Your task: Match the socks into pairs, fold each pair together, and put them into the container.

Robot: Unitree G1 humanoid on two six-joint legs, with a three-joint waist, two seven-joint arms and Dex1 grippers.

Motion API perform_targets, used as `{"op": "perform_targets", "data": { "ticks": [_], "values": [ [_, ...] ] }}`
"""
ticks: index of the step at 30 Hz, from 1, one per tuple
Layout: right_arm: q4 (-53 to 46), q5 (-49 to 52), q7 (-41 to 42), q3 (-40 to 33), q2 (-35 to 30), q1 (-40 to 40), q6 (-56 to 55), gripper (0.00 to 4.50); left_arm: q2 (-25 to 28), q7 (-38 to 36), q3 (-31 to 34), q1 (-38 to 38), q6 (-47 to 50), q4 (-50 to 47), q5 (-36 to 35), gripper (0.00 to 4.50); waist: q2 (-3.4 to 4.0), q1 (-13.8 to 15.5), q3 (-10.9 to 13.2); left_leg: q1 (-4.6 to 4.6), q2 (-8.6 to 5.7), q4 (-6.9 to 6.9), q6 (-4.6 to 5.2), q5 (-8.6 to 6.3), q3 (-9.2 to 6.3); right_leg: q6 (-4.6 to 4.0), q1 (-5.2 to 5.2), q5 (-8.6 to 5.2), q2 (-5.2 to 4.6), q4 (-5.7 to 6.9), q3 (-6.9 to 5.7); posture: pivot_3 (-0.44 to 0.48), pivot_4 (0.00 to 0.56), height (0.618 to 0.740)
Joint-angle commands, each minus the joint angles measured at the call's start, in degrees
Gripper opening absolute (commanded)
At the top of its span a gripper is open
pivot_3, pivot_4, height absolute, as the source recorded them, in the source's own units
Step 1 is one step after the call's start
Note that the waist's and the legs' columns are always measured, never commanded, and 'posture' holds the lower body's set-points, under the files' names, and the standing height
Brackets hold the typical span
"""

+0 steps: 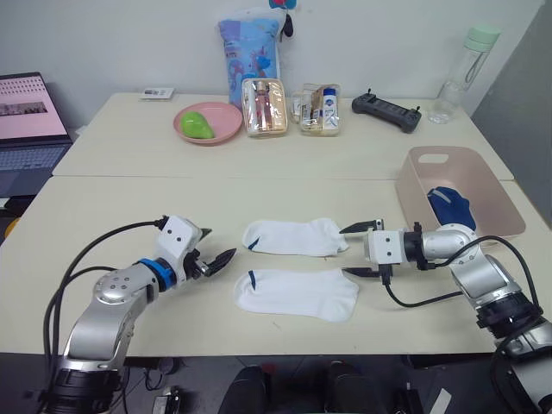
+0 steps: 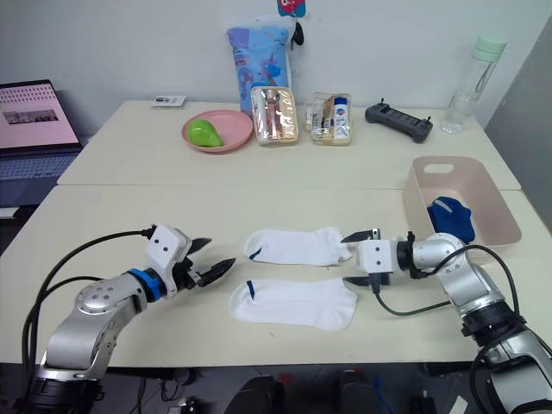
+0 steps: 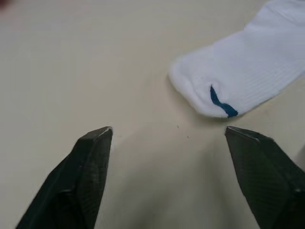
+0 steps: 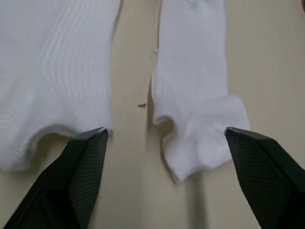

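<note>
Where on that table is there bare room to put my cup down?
Free: the front-left stretch beyond the left gripper, and the strip between the white socks and the pink plate. Crowded: the back row by the pouches, and the container side.

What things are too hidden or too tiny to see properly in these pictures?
- Dark blue socks in the pale pink plastic tub: bunched together, so their number can't be counted, head views.
- Contents of the two clear zip pouches: too small to identify, head views.
- Laptop: cut off by the picture's edge, left eye view.
- Farther white ankle sock: cuff end cut off by the frame, left wrist view.
- Both white socks' toe ends: beyond the frame, right wrist view.
</note>
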Motion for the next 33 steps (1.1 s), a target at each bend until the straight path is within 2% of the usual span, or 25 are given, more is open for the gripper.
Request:
{"op": "perform_targets", "data": {
  "ticks": [1, 4, 7, 13, 15, 17, 26, 27, 28, 33],
  "values": [
    [1.3, -3.5, -2.4, 1.1, 1.2, -1.6, -3.8, 3.98, 2.5, -3.4, -5.8, -3.3, -16.3, 7.1, 8.4, 4.48, 0.02, 0.0, 0.0, 0.02, 0.0, -0.01, 0.0, 0.0, 0.03, 0.0, 0.0, 0.0, 0.0, 0.0, 0.02, 0.0, 0.15, 0.74],
    [6.3, -7.9, -5.1, 2.5, 2.3, -4.4, -7.8, 3.98, 2.1, -3.2, -10.9, -9.1, -27.2, 15.3, 14.7, 4.48, 0.02, 0.0, 0.0, 0.07, -0.01, -0.01, 0.01, 0.0, 0.07, -0.04, 0.01, 0.02, 0.0, 0.02, 0.01, 0.0, 0.15, 0.74],
    [9.7, -9.5, -6.3, 3.2, 3.1, -6.0, -10.3, 3.98, 1.5, -3.8, -14.1, -12.7, -34.0, 21.4, 17.7, 4.48, 0.03, 0.0, 0.0, 0.1, -0.01, -0.01, 0.02, -0.01, 0.15, -0.04, 0.02, 0.03, 0.0, 0.02, 0.05, 0.0, 0.15, 0.74],
    [10.7, -8.5, -6.3, 3.2, 5.2, -6.6, -11.7, 3.98, -0.2, -3.1, -17.5, -17.9, -42.3, 30.8, 22.2, 4.48, 0.13, 0.0, -0.1, 0.34, -0.01, -0.01, 0.09, -0.04, 0.24, -0.02, 0.2, 0.03, 0.0, 0.06, 0.11, 0.0, 0.15, 0.74],
    [10.1, -7.0, -6.0, 2.8, 6.1, -6.7, -12.1, 3.98, -0.4, -3.6, -17.9, -18.9, -44.2, 32.2, 22.4, 4.1, 0.22, 0.0, -0.2, 0.35, -0.01, -0.01, 0.12, -0.05, 0.27, -0.02, 0.2, 0.03, 0.01, 0.06, 0.13, 0.0, 0.15, 0.74],
    [10.1, -6.5, -5.8, 2.7, 6.5, -6.9, -12.5, 3.4, -0.6, -4.1, -18.2, -19.9, -45.5, 33.6, 22.4, 3.6, 0.23, 0.0, -0.2, 0.35, 0.0, -0.01, 0.13, -0.06, 0.27, -0.02, 0.17, 0.03, 0.01, 0.08, 0.13, 0.0, 0.15, 0.74],
    [9.8, -5.2, -3.9, 2.7, 6.6, -7.4, -12.3, 0.13, -2.3, -5.4, -18.8, -21.9, -46.7, 36.7, 21.2, 0.49, 0.23, 0.0, -0.2, 0.33, 0.0, 0.01, 0.14, -0.06, 0.27, -0.01, 0.16, 0.04, 0.02, 0.1, 0.12, 0.0, 0.15, 0.74],
    [9.8, -5.0, -3.8, 2.6, 6.6, -7.4, -12.2, 0.0, -2.3, -5.4, -18.8, -21.9, -46.7, 36.7, 21.0, 0.18, 0.24, 0.0, -0.2, 0.33, -0.01, 0.01, 0.14, -0.06, 0.28, -0.01, 0.16, 0.04, 0.02, 0.09, 0.13, 0.0, 0.15, 0.74],
    [9.8, -4.5, -3.5, 2.4, 6.6, -7.6, -11.9, 0.0, -2.6, -5.6, -18.5, -22.1, -46.3, 36.6, 20.3, 0.05, 0.24, 0.0, -0.2, 0.33, -0.01, 0.01, 0.14, -0.06, 0.29, -0.01, 0.15, 0.04, 0.02, 0.09, 0.14, 0.0, 0.15, 0.74],
    [9.3, -0.8, -2.9, 0.6, 7.5, -8.7, -7.6, 0.0, -3.1, -7.0, -16.6, -22.7, -43.4, 35.4, 16.3, 0.05, 0.24, 0.0, -0.2, 0.32, 0.0, 0.01, 0.14, -0.06, 0.28, -0.01, 0.14, 0.03, 0.02, 0.09, 0.13, 0.0, 0.15, 0.74]
  ]
}}
